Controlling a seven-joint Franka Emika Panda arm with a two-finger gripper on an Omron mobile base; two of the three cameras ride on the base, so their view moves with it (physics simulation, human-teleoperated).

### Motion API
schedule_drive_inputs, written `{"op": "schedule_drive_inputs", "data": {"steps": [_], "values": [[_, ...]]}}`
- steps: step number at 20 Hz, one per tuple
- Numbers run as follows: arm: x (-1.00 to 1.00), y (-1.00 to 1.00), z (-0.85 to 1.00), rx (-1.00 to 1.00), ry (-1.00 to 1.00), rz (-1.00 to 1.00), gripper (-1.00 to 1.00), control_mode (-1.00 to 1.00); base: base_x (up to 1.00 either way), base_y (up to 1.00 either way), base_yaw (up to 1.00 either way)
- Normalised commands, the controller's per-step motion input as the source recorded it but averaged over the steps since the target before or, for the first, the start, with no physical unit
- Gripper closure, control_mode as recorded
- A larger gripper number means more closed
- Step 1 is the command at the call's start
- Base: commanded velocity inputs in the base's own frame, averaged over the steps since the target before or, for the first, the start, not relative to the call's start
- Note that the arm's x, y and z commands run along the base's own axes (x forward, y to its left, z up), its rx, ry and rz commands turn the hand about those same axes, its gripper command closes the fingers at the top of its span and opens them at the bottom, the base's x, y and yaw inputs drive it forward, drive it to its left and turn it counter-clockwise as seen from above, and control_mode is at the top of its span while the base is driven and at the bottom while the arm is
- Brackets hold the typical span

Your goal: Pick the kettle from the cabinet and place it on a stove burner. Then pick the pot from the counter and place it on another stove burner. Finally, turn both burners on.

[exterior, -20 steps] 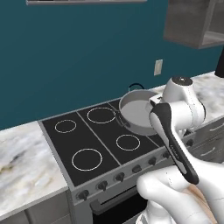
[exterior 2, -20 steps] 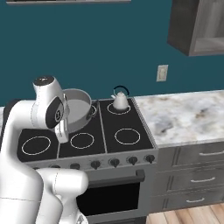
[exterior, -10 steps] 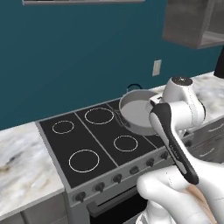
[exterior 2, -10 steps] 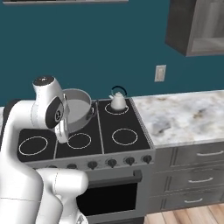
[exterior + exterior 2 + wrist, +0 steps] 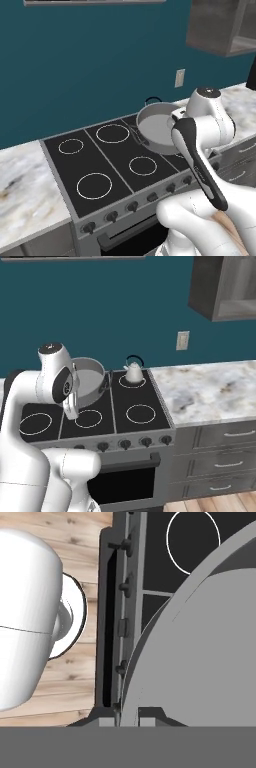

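Tool (image 5: 128, 714) clamped on pot (image 5: 156, 126) rim, pot apparently held tilted above the middle burners (image 5: 143, 165). Risk: thin rim grip slips; pot drops, or swings into kettle (image 5: 133, 372) far right.

A: Where's the kettle (image 5: 133, 372)?
B: On the back-right ring of the cooktop (image 5: 142, 397), near the wall.
A: Pot (image 5: 90, 379)?
B: Left of the kettle, raised and tilted above the back middle of the cooktop, behind the arm's elbow.
A: Bench (image 5: 215, 392)?
B: Right of the cooktop, drawers (image 5: 226, 434) beneath. Cabinet (image 5: 226, 287) on the wall above it. Knobs (image 5: 124, 444) run along the cooktop's front edge.
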Motion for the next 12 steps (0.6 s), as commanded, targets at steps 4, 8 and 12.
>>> {"op": "schedule_drive_inputs", "data": {"steps": [4, 8, 12], "values": [[0.00, 0.00, 0.00, 0.00, 0.00, 0.00, 1.00, 1.00, 0.44, -0.19, 0.05], [0.00, 0.00, 0.00, 0.00, 0.00, 0.00, 1.00, 1.00, 0.32, -0.29, 0.00], [0.00, 0.00, 0.00, 0.00, 0.00, 0.00, 1.00, 1.00, 0.45, -0.19, 0.02]]}}
